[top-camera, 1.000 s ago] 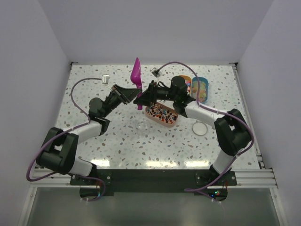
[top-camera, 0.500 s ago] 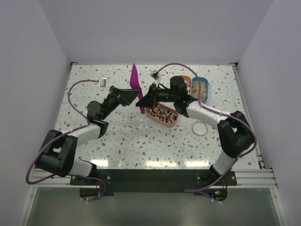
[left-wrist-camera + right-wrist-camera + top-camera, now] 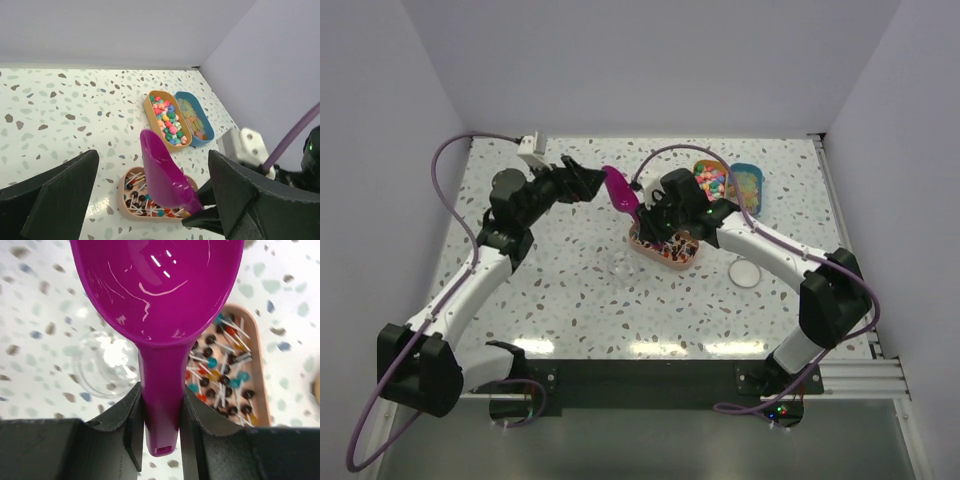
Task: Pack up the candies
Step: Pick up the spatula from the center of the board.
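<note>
The candies (image 3: 667, 247) are tiny dark, red and teal balls on white sticks, lying in a tan tray (image 3: 642, 247) at mid-table; they also show in the left wrist view (image 3: 142, 201) and the right wrist view (image 3: 226, 371). My right gripper (image 3: 642, 212) (image 3: 160, 425) is shut on the handle of the purple scoop (image 3: 620, 188) (image 3: 155, 290) (image 3: 165, 175). The empty bowl of the scoop points away to the left, above the tray's left end. My left gripper (image 3: 590, 182) (image 3: 152, 160) stands open just left of the scoop, holding nothing.
A clear cup (image 3: 623, 267) (image 3: 106, 365) stands just near-left of the tan tray. A white round lid (image 3: 745, 272) lies to the right. An orange tray of pastel candies (image 3: 710, 182) (image 3: 167, 120) and a blue tray (image 3: 747, 185) (image 3: 194, 119) sit at the back right.
My left gripper opened, let go of the scoop and drew back to the left. The scoop, upright before, now tilts left in the right gripper, which has closed on it.
</note>
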Controlling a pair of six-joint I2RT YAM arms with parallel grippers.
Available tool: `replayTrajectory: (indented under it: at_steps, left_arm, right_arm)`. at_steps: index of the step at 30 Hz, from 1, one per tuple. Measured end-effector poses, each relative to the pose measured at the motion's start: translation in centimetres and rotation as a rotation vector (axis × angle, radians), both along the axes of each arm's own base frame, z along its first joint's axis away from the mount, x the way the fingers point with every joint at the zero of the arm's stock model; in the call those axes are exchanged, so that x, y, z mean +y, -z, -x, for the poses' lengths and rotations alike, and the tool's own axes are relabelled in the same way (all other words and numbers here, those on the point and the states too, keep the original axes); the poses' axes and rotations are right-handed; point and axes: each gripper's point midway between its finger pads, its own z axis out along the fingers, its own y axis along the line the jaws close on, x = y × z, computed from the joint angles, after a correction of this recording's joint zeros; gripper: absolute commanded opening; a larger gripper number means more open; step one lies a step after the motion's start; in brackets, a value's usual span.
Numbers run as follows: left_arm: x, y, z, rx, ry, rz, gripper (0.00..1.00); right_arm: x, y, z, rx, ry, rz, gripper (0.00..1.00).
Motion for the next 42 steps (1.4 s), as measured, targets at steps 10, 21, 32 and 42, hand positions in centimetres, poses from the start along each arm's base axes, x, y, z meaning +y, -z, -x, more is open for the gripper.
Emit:
replayTrajectory:
  at_steps: [10, 21, 32, 42]
  left_arm:
    - [0.0, 1.8, -2.2, 0.140, 0.057, -0.278, 0.87]
    - [-2.0, 7.5, 0.0, 0.349, 0.284, -0.348, 0.68]
    - [-3.8, 9.3, 0.8, 0.417, 0.398, -0.269, 0.42]
    - [-3.6, 9.5, 0.7, 0.440, 0.408, -0.231, 0.34]
  right_arm:
    - [-3.8, 2.3, 0.2, -0.193, 0.005, 0.353, 0.00]
    - [-4.3, 2.2, 0.1, -0.268, -0.019, 0.385, 0.00]
    - [-3.6, 2.6, 0.6, -0.305, -0.051, 0.396, 0.00]
    - [-3.6, 2.8, 0.5, -0.331, -0.063, 0.421, 0.00]
